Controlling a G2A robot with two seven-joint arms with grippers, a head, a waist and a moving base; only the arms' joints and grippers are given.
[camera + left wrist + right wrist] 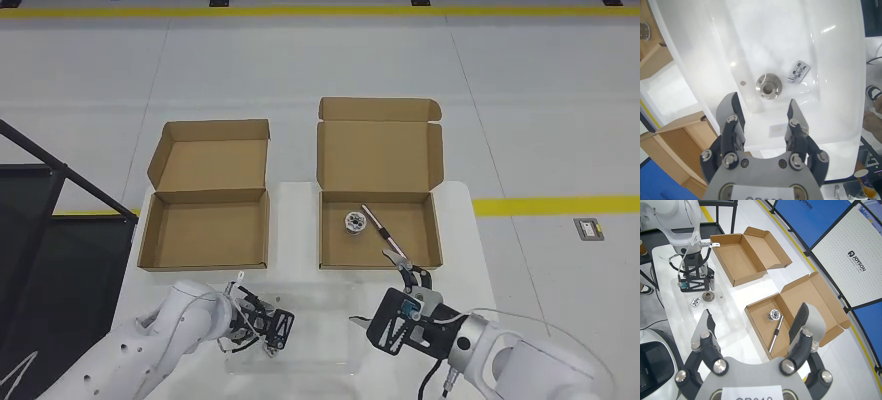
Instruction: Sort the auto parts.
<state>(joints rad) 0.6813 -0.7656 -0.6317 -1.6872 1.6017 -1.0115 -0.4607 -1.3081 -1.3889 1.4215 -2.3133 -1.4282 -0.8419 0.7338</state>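
A round metal flange [769, 86] and a small angled bracket plate [798, 72] lie side by side in a clear plastic tray [838, 56]. My left gripper [763, 100] hangs open well above the flange, its jaws wide apart with nothing between them. From the right wrist view I see the same flange [708, 296] and bracket [695, 301] under the left gripper [702, 286]. My right gripper [755, 309] stands open and holds nothing between the tray and the right box [829, 313], which holds a round hub [773, 315] and a metal rod [776, 331].
The left cardboard box [205, 235] has nothing in it, and its lid is folded back like that of the right box [380, 230]. A small chip [743, 83] lies in the tray beside the flange. A paper cup [642, 248] stands on a side stand.
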